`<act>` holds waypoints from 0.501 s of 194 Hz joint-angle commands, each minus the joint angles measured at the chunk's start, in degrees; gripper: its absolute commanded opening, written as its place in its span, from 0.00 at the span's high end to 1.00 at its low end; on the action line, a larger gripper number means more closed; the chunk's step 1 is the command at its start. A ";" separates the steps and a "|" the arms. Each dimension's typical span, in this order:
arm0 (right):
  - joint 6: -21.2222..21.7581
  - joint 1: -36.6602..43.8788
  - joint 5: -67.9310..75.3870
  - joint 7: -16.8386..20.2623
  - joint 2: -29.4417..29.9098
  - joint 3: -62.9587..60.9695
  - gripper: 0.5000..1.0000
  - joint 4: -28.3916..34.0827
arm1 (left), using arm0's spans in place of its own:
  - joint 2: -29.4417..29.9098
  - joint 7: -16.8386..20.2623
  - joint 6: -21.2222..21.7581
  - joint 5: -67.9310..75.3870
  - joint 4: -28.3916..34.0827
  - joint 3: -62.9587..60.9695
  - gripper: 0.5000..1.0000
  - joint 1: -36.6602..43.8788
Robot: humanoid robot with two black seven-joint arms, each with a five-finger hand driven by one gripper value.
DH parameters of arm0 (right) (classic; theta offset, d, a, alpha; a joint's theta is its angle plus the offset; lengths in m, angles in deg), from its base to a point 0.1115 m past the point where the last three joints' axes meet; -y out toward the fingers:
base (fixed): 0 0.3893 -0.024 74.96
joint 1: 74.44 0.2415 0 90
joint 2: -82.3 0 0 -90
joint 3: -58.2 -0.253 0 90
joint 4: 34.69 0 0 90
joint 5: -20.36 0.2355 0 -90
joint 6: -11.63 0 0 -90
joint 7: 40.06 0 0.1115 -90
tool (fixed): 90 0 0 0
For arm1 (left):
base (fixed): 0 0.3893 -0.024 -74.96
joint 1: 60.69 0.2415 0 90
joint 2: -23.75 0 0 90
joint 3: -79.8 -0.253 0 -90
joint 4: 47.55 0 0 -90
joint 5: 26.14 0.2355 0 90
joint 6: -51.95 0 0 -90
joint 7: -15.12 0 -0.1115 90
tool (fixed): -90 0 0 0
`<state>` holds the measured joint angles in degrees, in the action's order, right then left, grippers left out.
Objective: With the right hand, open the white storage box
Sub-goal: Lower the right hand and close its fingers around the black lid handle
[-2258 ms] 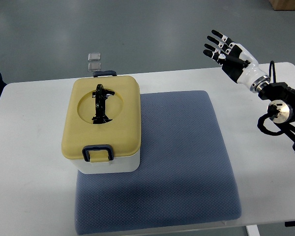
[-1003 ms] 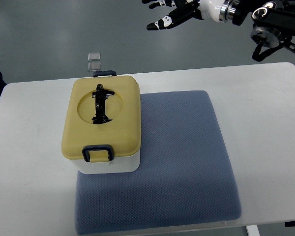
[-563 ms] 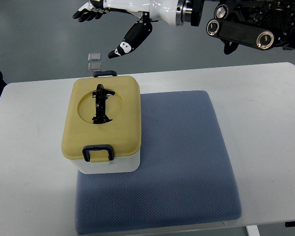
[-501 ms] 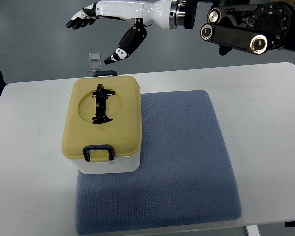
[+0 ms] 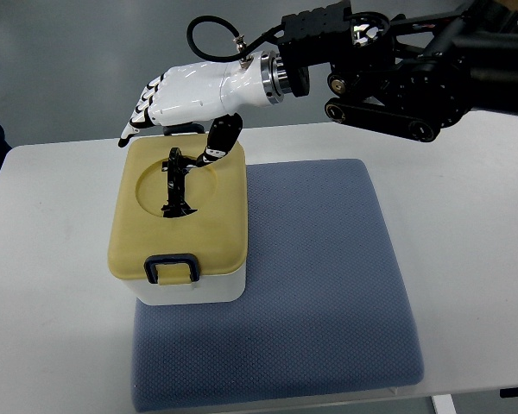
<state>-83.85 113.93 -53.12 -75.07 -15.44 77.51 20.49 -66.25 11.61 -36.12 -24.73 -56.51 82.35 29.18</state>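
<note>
I hold the right hand (image 5: 186, 97), fingers spread and empty, at the far part of the lid, by its black centre handle. Next, I judge, it must unclip the yellow lid (image 5: 180, 211) of the white storage box (image 5: 190, 287).

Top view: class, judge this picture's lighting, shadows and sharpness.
Top view: even, soft light; only a faint shadow beside the white storage box on the blue mat; no strong glare on the yellow lid; right hand and table look sharp, without obvious motion blur.
</note>
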 commanded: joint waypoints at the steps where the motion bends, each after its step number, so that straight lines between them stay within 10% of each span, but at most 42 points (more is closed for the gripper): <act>1: -1.64 0.24 -1.48 0.01 0.00 0.73 0.28 1.42 | 0.00 0.00 0.00 0.00 0.00 0.00 0.00 0.05; 97: -5.25 0.24 -7.64 0.01 1.76 4.51 0.34 2.30 | 0.00 0.00 0.00 0.00 0.00 0.00 0.00 0.05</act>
<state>-87.84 114.17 -59.85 -75.07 -13.97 81.32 22.79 -66.25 11.61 -36.12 -24.73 -56.51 82.35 29.18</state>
